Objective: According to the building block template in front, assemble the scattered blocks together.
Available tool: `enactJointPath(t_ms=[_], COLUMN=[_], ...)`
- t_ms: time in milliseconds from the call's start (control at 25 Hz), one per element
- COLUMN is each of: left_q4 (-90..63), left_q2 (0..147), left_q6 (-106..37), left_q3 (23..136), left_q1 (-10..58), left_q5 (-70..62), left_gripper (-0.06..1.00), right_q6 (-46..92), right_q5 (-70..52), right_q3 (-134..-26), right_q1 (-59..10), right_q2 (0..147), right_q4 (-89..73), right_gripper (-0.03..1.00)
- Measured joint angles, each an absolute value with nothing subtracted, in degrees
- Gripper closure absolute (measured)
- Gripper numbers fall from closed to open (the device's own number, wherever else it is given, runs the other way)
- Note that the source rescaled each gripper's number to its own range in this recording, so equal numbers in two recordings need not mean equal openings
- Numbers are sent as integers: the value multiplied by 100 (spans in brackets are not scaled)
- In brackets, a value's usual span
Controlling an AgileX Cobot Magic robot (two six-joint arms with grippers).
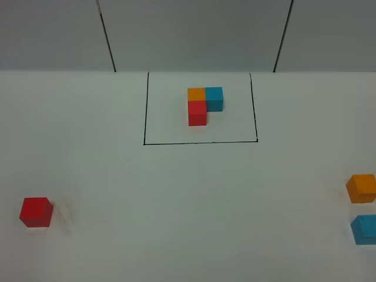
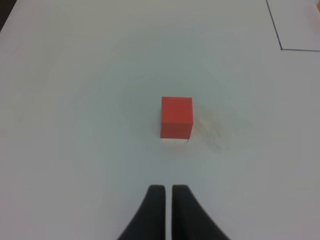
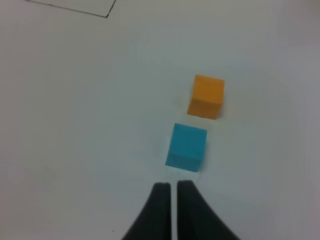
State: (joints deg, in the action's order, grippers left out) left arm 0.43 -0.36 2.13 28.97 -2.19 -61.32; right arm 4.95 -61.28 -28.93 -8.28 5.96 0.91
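In the exterior view the building block template [image 1: 205, 104] sits in the upper middle of the frame. It is an L of three sharp-edged small cubes that touch, orange and blue side by side and red in front of the orange. A thin black drawn rectangle [image 1: 200, 143] frames it, with bare room on every side. The plain matte red cube [image 1: 36, 211] [image 2: 176, 117] stands alone at the lower left, near the frame's left edge, with faint grey scuffs just beside it. At the far right edge, partly cropped, the matte orange cube [image 1: 361, 188] [image 3: 206, 96] sits above the matte light blue cube [image 1: 364, 229] [image 3: 186, 146], near it but apart. Between these the smooth white tabletop [image 1: 188, 200] lies wide and flat. The left gripper [image 2: 167, 189] hangs high above the table, well back from the red cube, its dark tapered fingers drawn together to a thin slit and holding nothing. The right gripper [image 3: 172, 186], likewise nearly closed and empty, hovers well up and back from the blue cube
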Motion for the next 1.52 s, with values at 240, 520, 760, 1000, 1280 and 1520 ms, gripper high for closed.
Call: enactJointPath(t_ms=[240,520,760,1000,1280,1520], left_q4=[43,43,43,43,43,43], left_q2=[-36,-36,-36,-36,-36,-36], left_q6=[213,213,213,213,213,208], left_q3=[2897,2897,2897,2897,2897,2897], left_q1=[-219,-219,-219,-219,-219,-219], left_q5=[-6132,-6132,-6132,-6132,-6132,-6132], left_gripper=[94,94,94,94,94,94], right_q6=[495,495,495,495,495,495], right_q5=[-6128,-6128,-6128,-6128,-6128,-6128], right_q3=[-2893,-2893,-2893,-2893,-2893,-2893], right_q1=[-828,-828,-828,-828,-828,-828], right_q2=[596,596,596,596,596,596], right_q4=[91,91,91,91,91,91], right_gripper=[97,97,97,97,97,97])
